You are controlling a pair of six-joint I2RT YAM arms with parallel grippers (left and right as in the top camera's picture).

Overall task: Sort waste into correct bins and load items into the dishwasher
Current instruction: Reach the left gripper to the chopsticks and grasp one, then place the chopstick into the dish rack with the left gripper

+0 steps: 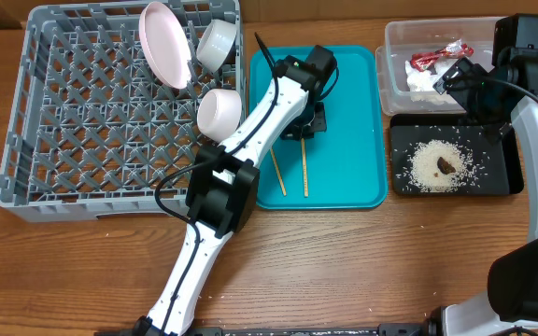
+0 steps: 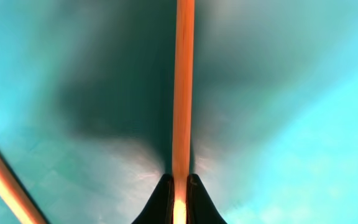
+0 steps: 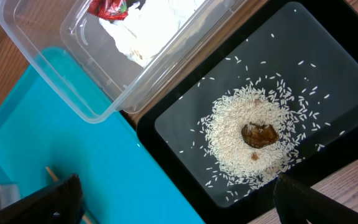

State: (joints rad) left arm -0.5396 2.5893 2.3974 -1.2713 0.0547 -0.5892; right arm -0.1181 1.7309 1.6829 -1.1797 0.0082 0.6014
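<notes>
Scanning from the left, I see the grey dish rack (image 1: 110, 112) holding the pink plate (image 1: 163, 45), an upper bowl (image 1: 217, 44) and a lower bowl (image 1: 219, 112), all along its right side. Next comes the teal tray (image 1: 358, 131), where my left gripper (image 2: 179, 186) is pinched onto one chopstick (image 2: 182, 81) — the second chopstick (image 2: 5, 180) lies near it on the tray. Farther right, the clear tub (image 1: 395, 75) holds the red wrapper (image 1: 434, 58) and napkin (image 1: 425, 84). Just beside it, the black tray (image 1: 502, 177) carries the rice (image 1: 432, 168) and brown lump (image 1: 445, 165). My right gripper (image 3: 176, 186) hangs above — jaws spread wide, holding nothing.
</notes>
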